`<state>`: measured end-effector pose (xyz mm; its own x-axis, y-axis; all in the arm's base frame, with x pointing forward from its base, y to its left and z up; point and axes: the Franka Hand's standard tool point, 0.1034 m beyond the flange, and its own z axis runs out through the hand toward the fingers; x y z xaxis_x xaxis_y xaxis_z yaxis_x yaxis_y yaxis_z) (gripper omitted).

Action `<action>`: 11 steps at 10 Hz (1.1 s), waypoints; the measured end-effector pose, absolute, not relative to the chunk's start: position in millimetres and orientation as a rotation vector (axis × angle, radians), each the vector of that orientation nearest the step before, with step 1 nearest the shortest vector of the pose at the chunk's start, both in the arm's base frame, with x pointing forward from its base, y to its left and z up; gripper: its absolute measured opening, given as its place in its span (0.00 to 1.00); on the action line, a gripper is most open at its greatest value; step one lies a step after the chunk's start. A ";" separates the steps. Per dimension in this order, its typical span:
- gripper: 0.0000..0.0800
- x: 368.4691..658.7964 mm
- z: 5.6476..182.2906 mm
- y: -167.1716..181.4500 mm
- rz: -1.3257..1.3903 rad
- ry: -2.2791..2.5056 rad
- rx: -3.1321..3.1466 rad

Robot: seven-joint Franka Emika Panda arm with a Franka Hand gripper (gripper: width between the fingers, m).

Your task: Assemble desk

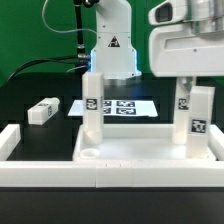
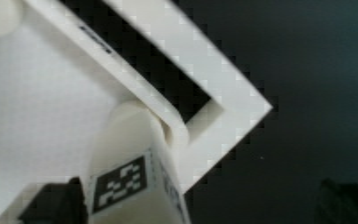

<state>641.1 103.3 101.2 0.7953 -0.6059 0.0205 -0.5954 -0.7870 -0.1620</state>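
The desk panel [image 1: 140,148] lies flat in front of the robot, rim up. One white tagged leg [image 1: 93,105] stands upright at its left end in the exterior view. Another leg [image 1: 201,115] stands at its right end, with a further tagged leg [image 1: 183,98] just behind it. A loose leg [image 1: 42,110] lies on the table at the exterior view's left. My gripper [image 1: 192,82] hangs over the right-end leg. In the wrist view the gripper [image 2: 197,206] is open. The leg [image 2: 137,165] stands in the panel's corner [image 2: 247,105], close to one finger [image 2: 51,203] and well apart from the other.
The marker board [image 1: 120,105] lies on the table behind the panel, before the robot base [image 1: 112,55]. A long low white rail [image 1: 100,178] with L-shaped ends runs along the front. Black cables hang at the back left.
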 end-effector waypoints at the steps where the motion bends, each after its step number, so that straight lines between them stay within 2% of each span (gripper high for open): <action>1: 0.81 637.9 98.3 100.6 -0.118 0.827 -2.889; 4: 0.81 634.9 96.0 100.3 -0.124 0.548 -2.988; 7: 0.81 626.3 96.0 90.3 -0.026 0.790 -2.931; 11: 0.81 624.5 95.3 60.8 -0.020 0.829 -2.933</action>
<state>624.5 60.8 95.3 0.8523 -0.5229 -0.0126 -0.5217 -0.8480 -0.0937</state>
